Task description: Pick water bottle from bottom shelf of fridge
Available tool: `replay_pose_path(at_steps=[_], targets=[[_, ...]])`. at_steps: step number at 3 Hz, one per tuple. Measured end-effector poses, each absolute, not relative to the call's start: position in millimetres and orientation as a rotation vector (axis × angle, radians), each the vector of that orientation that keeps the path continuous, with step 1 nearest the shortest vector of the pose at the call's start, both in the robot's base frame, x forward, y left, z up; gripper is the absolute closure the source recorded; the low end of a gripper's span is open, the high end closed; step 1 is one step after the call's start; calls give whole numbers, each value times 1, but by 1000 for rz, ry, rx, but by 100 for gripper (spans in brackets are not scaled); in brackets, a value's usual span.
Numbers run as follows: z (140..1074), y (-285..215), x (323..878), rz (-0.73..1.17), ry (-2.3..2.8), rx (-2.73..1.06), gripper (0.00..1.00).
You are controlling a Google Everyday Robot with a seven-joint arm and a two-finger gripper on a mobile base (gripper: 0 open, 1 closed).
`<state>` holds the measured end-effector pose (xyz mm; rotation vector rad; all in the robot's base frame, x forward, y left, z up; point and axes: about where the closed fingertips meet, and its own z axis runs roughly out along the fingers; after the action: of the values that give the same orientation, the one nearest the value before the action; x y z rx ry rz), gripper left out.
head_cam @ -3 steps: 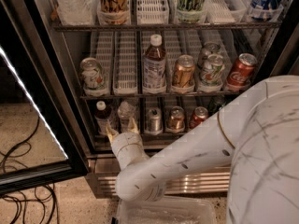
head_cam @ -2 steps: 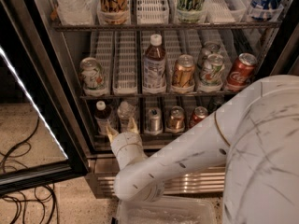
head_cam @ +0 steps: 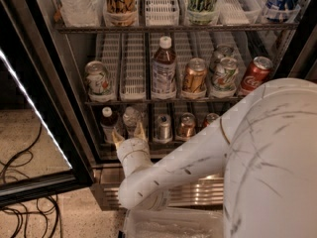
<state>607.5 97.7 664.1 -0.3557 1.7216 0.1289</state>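
Note:
The water bottle [head_cam: 131, 118], clear and crinkly, stands on the bottom shelf [head_cam: 171, 144] of the fridge [head_cam: 70, 73], second lane from the left. My gripper [head_cam: 129, 135] is open right in front of it at the shelf's front rail. One fingertip [head_cam: 117, 138] is left of the bottle's base, the other is at its right. The bottle's lower part is hidden behind the gripper. My white arm [head_cam: 208, 152] reaches in from the lower right.
A white-capped bottle of dark liquid [head_cam: 107, 123] stands just left of the water bottle. Cans [head_cam: 163, 128] fill the lanes to its right. The middle shelf holds cans and a labelled bottle [head_cam: 164, 68]. The open glass door [head_cam: 29, 108] is at left, with cables [head_cam: 20, 202] on the floor.

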Motion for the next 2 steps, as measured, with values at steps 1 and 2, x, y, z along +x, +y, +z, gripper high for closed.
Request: replay_pose_path(at_steps=[1,2], targets=[[661,96,615,103,1715,-349,43],[660,91,617,64,1712,-333,47]])
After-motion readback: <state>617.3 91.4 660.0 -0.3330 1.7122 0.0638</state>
